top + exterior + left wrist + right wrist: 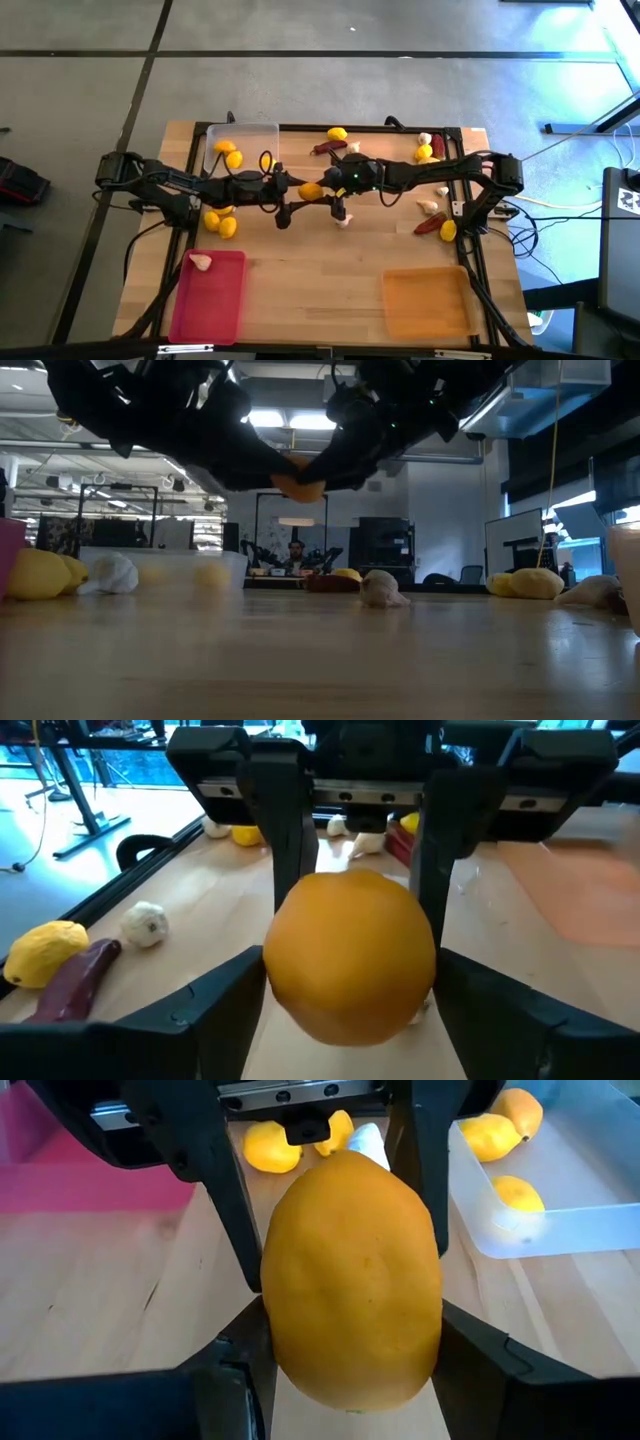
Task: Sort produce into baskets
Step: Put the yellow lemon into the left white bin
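Note:
An orange lemon-like fruit (310,190) hangs above the middle of the table, well clear of the wood in the low view (300,485). My left gripper (298,192) reaches it from the table's left. My right gripper (325,187) reaches it from the right. Both are shut on the fruit, nose to nose. The clear basket (240,127) at the far left holds three yellow fruits (228,152). The pink basket (215,310) at the near left holds one garlic bulb (201,262). The orange basket (425,300) lies at the near right. My left gripper has the fruit between its two fingers, which lie against its two sides (280,985). It comes in about level from the table's left. The fruit is lifted clear of the table. My right gripper pinches the fruit's two long sides (278,1335) between its fingers at the end nearer to it. It comes from the table's right, slanting a little downward. The fruit's long axis runs on toward my left gripper's fingers (225,1190).
Loose produce lies around. There are yellow fruits (220,222) by the left arm and a garlic bulb (343,220) under the grippers. A chili (328,148), garlic and a lemon (338,133) lie at the far edge. More fruits, chilies (428,226) and garlic lie on the right.

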Action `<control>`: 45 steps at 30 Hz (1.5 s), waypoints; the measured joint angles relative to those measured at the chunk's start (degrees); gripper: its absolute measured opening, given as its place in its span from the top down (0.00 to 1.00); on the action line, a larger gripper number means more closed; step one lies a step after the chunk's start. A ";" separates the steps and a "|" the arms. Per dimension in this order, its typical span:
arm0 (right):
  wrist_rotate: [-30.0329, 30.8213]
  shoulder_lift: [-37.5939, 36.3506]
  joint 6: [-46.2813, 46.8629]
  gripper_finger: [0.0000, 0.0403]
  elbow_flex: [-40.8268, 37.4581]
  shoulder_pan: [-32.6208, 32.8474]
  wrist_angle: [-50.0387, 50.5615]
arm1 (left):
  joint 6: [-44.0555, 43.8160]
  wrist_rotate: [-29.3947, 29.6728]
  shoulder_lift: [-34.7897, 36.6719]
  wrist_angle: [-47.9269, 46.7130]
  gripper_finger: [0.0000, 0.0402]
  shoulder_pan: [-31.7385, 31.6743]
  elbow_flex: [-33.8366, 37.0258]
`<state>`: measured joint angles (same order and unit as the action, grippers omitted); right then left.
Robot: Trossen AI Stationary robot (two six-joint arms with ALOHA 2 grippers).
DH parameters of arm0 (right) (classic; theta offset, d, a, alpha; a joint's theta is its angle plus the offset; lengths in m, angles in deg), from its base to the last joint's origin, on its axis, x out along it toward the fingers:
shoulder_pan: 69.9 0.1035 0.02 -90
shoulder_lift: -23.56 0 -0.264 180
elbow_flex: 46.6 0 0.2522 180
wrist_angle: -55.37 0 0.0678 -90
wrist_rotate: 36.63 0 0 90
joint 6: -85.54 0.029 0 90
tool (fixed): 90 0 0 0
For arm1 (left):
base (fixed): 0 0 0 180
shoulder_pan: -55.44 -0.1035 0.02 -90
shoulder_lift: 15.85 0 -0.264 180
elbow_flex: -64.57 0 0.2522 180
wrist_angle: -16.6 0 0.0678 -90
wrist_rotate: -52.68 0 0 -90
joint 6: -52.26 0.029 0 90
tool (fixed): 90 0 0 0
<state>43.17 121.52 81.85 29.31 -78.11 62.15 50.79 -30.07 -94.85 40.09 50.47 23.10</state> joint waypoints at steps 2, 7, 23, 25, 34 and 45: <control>-0.01 0.04 -0.16 0.54 0.00 0.00 -0.57 | -0.64 -0.07 0.00 0.41 0.30 0.00 -0.04; -0.89 0.07 -0.21 0.54 0.04 0.00 -2.08 | -1.18 -0.13 0.05 3.19 0.29 0.15 -0.17; -0.83 0.19 0.28 0.53 -0.04 0.00 -3.45 | -0.02 -0.15 0.17 1.54 0.45 0.37 -0.22; -0.25 0.19 1.19 0.48 -0.04 0.00 -3.50 | -0.10 -0.20 0.17 1.51 0.45 0.37 -0.22; 1.95 -2.75 0.61 0.19 0.08 -0.22 3.16 | 0.13 -0.28 0.09 0.75 0.45 0.33 -0.07; 5.72 -6.77 3.69 0.14 0.13 -0.07 16.89 | -0.02 4.40 3.13 -2.92 0.43 0.33 -0.07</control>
<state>48.89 114.75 85.54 29.44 -78.18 79.04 50.77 -25.67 -91.72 37.17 50.80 23.04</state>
